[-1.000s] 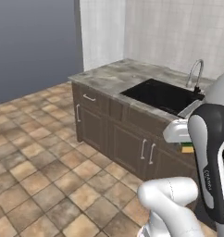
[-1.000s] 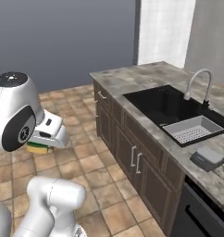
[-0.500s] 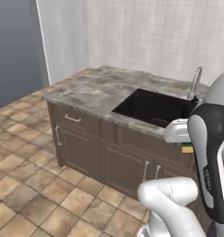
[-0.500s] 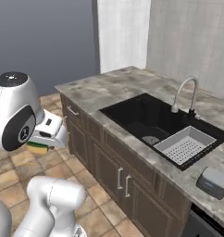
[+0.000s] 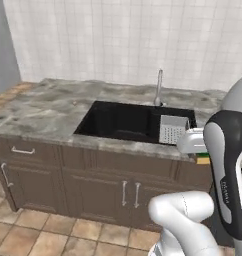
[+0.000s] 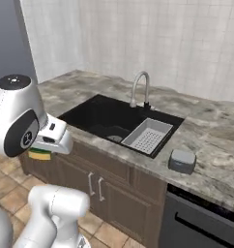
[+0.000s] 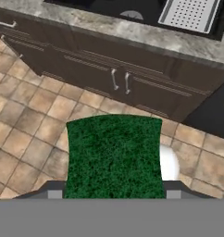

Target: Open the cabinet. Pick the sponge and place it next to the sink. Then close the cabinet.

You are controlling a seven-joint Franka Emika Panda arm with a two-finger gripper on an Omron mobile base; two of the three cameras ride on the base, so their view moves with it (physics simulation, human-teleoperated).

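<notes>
— What does the robot look like?
— A glossy white arm (image 5: 185,220) of rounded segments, with dark grey joints; one dark link carries small white lettering down its side.

Light is even and soft, with no glare. Shadows are faint. Everything looks slightly blurred, rendered at low detail.

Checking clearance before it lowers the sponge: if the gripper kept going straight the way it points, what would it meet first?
Most likely the tiled floor before the sink cabinets: the gripper, holding the sponge, points down there. Depth is unclear.
</notes>
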